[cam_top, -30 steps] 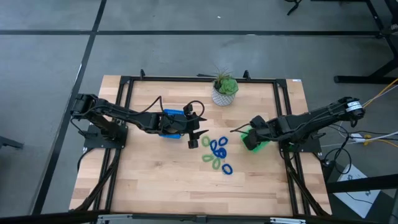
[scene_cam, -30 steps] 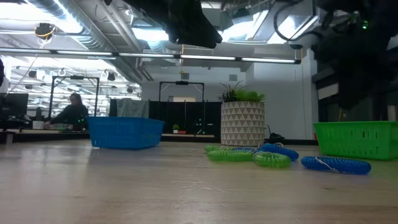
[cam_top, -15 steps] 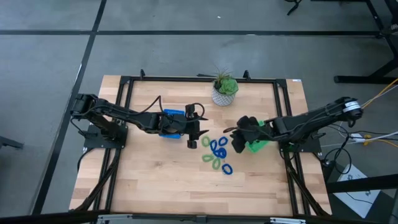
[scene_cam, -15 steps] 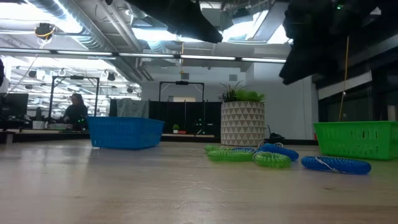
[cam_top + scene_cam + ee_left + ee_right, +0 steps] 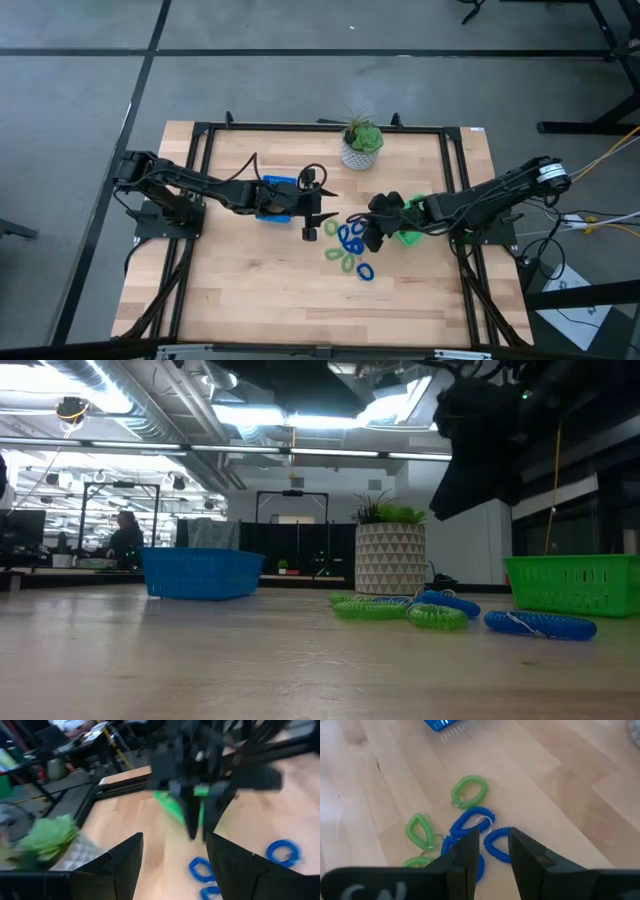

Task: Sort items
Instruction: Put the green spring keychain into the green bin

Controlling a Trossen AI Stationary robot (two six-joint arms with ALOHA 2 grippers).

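Several small coiled rings [image 5: 349, 246], blue and light green, lie flat in a cluster on the wooden table, right of centre; the low view shows the rings [image 5: 400, 608] side-on. My right gripper [image 5: 374, 232] hovers well above the cluster's right edge, pointing down, open with a narrow gap; in its wrist view the right gripper [image 5: 493, 851] looks down on blue and green rings [image 5: 470, 822]. My left gripper [image 5: 318, 215] hangs part open between the blue tray [image 5: 275, 198] and the rings; the left gripper [image 5: 172, 865] faces the right arm.
The green tray [image 5: 412, 228] sits right of the rings, partly under the right arm. A potted plant [image 5: 361, 145] stands near the far edge. The low view shows the blue tray [image 5: 202, 573] and green tray [image 5: 575, 583]. Bare wood lies toward the near edge.
My right gripper has moved from above the green tray toward the table's left, arriving over the right side of the ring cluster. The rings and trays have stayed where they were.
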